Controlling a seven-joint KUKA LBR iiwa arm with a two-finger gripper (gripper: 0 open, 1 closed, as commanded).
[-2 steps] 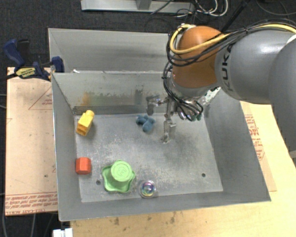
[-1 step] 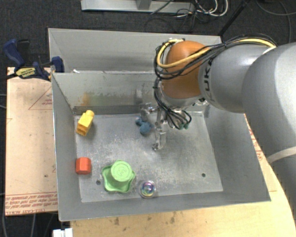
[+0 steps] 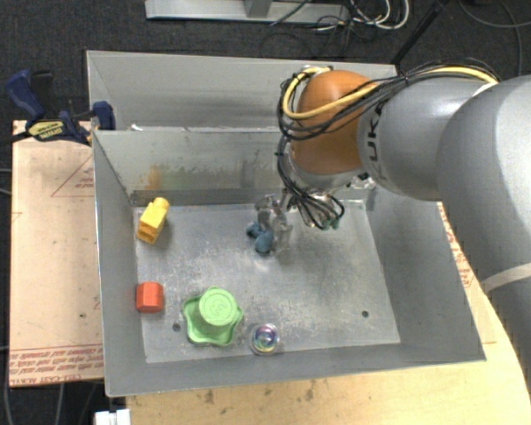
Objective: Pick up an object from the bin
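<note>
1. My gripper [image 3: 275,222] hangs low over the middle of the bin [image 3: 336,299], towards the back wall. I cannot tell whether it is wide or narrow.
2. A small blue thing [image 3: 263,239] lies at its tip, touching it or just beside it. I cannot tell which, or whether it is gripped.
3. As the nearest thing, it is my likely pick, so I judge this to be the grasp step.
4. To do it well, I should centre on the blue thing before closing. It is small, and an off-centre squeeze could flick it away.
5. I should come down gently. The metal floor gives nothing.
6. Nothing crowds me. The yellow block [image 3: 153,219] sits well apart at the left, and the red cube [image 3: 150,297], green cap [image 3: 212,315] and shiny ball [image 3: 265,338] lie along the front.
7. Then I should lift straight up and check that the thing comes along.
</note>
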